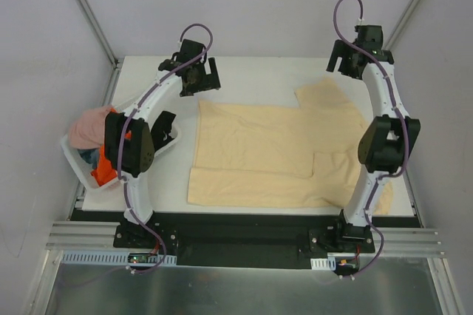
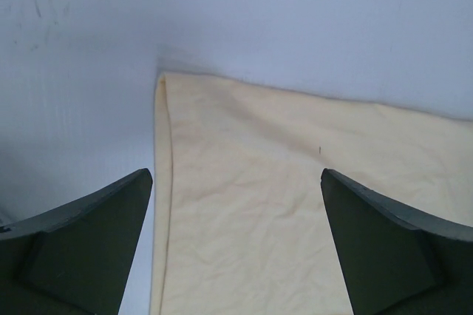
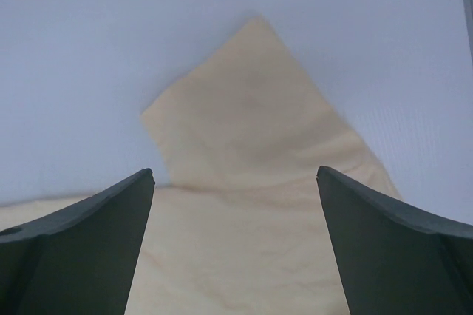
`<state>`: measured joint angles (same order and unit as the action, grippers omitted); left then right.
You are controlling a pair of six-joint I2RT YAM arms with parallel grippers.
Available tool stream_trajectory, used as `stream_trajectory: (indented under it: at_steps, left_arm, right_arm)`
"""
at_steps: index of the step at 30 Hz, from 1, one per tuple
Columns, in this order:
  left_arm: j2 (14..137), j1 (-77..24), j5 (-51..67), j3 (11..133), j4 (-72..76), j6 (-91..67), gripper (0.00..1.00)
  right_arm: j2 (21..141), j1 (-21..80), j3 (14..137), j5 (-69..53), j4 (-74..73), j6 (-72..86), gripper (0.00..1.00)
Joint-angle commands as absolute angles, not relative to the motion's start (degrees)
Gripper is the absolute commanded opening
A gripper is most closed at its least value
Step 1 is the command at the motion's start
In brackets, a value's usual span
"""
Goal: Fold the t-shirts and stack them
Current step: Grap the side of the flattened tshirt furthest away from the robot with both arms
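Left wrist: pale yellow t-shirt (image 2: 295, 211) beneath wide-spread left gripper (image 2: 236, 172)

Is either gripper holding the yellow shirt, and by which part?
Nothing is held. The left gripper and right gripper both stand open above the far edge of the pale yellow t-shirt.

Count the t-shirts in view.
3: the pale yellow t-shirt spread on the table; the pink t-shirt and the orange t-shirt bunched in the white basket at left. The left arm partly covers it, so more may be hidden.
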<state>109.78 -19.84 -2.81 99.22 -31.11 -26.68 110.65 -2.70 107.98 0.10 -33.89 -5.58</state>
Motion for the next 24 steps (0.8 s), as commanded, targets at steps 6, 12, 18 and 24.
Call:
stream_trajectory:
  at_steps: [6,12,18,24]
  left_arm:
    - [125.1,-15.3,2.9,115.4,-33.4,-23.1,0.99]
    - [129.6,-13.6,5.3,117.3,-33.3,-23.7,0.99]
    - [131.7,-13.3,6.6,116.8,-33.3,-24.3,0.99]
    - [131.9,-12.9,5.9,115.5,-33.3,-25.0,0.99]
  right_arm:
    - [133.9,-3.0,131.0,1.4,-31.8,-6.4,0.96]
    - [140.6,-2.9,133.2,3.3,-26.2,-4.8,0.96]
    - [146.5,-2.8,138.2,3.0,-28.7,-3.5,0.96]
    - [147.4,-2.5,138.3,0.4,-30.1,-3.9,0.98]
